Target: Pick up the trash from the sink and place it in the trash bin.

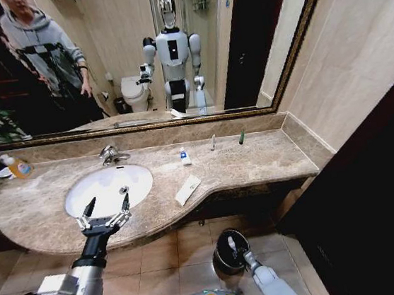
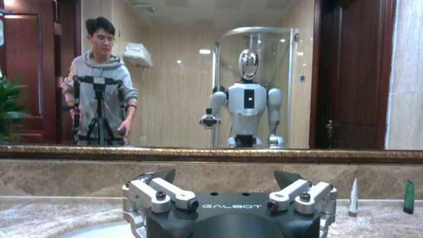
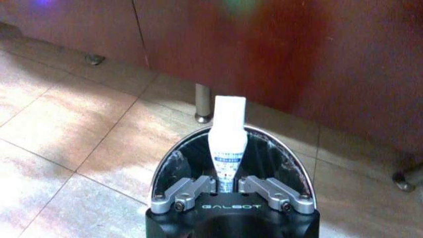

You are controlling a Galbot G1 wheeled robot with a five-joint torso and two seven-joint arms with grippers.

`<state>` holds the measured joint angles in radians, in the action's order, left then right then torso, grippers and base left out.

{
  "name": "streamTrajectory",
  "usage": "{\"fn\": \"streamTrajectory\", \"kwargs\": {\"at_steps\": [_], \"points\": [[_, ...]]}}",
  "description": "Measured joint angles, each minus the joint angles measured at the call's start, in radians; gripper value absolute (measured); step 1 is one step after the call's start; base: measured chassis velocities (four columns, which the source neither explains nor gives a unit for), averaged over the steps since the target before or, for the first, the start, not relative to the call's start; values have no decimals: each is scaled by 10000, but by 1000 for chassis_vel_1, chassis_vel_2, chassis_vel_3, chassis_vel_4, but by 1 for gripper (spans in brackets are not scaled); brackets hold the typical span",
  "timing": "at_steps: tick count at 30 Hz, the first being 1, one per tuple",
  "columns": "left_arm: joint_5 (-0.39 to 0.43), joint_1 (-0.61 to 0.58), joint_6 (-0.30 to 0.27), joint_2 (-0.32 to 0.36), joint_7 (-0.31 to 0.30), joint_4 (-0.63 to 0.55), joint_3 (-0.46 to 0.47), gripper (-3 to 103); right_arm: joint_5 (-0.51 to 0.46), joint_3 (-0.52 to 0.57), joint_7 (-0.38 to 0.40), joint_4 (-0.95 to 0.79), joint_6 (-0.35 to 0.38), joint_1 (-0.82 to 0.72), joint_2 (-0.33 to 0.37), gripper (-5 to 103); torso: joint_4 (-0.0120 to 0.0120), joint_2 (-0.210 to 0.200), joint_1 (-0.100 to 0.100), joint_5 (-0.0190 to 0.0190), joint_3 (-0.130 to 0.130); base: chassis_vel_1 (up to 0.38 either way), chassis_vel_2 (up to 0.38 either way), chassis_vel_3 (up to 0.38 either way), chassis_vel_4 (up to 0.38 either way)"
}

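Left gripper point(image 1: 104, 209): jaws apart, white oval sink point(image 1: 81, 193) beneath them | right gripper point(image 3: 227, 184): jaws clamped on slim white tube point(image 3: 227, 144) with blue print, black metal-rimmed trash bin point(image 3: 173, 156) directly below jaws.

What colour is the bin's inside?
Black, with a shiny metal rim on the bin; best in the right wrist view, under the right hand.

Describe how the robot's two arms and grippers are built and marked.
Both arms are silvery-white and rounded, turning black near the wrist. The left gripper has a black body lettered GALBOT, silver bolted metal linkages and dark pointed fingertips. The right gripper shows the same black GALBOT-lettered body and silver bolted linkages. A dark cable runs beside the left arm.
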<state>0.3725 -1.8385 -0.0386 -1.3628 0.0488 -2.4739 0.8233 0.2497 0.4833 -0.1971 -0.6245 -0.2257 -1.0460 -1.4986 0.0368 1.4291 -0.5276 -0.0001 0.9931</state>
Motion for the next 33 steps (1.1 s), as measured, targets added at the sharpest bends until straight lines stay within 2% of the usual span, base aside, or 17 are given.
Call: {"fn": "streamTrajectory", "kwargs": {"at_steps": [2,3,4,7,9,10,13,15,16,18,20,22,23,26,33], "points": [[0,0,0,0,0,0,0,100,20,2,61,64,23,89,13,10,0,0,0,0,0,0,0,0,0],[0,0,0,0,0,0,0,100,20,3,75,65,36,104,17,15,0,0,0,0,0,0,0,0,0],[0,0,0,0,0,0,0,100,20,3,75,65,36,104,17,15,0,0,0,0,0,0,0,0,0],[0,0,0,0,0,0,0,100,22,3,103,64,48,117,33,32,0,0,0,0,0,0,0,0,0],[0,0,0,0,0,0,0,100,22,2,105,58,54,117,36,32,0,0,0,0,0,0,0,0,0],[0,0,0,0,0,0,0,100,22,3,110,30,64,113,38,42,0,0,0,0,0,0,0,0,0],[0,0,0,0,0,0,0,100,21,3,114,-18,75,97,46,48,0,0,0,1,0,0,0,0,0],[0,0,0,0,0,0,0,100,17,2,116,-105,85,63,62,59,0,0,0,1,0,0,0,0,0],[0,0,0,0,0,0,0,100,17,2,116,-105,85,63,62,59,0,0,0,1,0,0,0,0,0],[0,0,0,0,0,0,0,100,8,2,116,-190,92,20,77,70,0,0,0,0,-1,0,0,0,0],[0,0,0,0,0,0,0,100,5,3,116,-255,101,-15,80,70,0,0,0,1,-1,0,0,0,0],[0,0,0,0,0,-1,0,100,-1,1,134,-454,128,-121,93,81,0,0,0,1,0,0,0,0,0],[0,0,0,0,0,-1,0,100,-1,1,134,-454,128,-121,93,81,0,0,0,1,0,0,0,0,0],[0,0,0,0,0,0,0,100,19,15,170,-928,24,-394,195,96,1,0,0,1,-1,0,0,0,0],[0,0,0,0,0,-1,0,100,-349,7,170,-1862,124,-1104,403,100,0,0,1,0,-1,0,0,0,0]]}}
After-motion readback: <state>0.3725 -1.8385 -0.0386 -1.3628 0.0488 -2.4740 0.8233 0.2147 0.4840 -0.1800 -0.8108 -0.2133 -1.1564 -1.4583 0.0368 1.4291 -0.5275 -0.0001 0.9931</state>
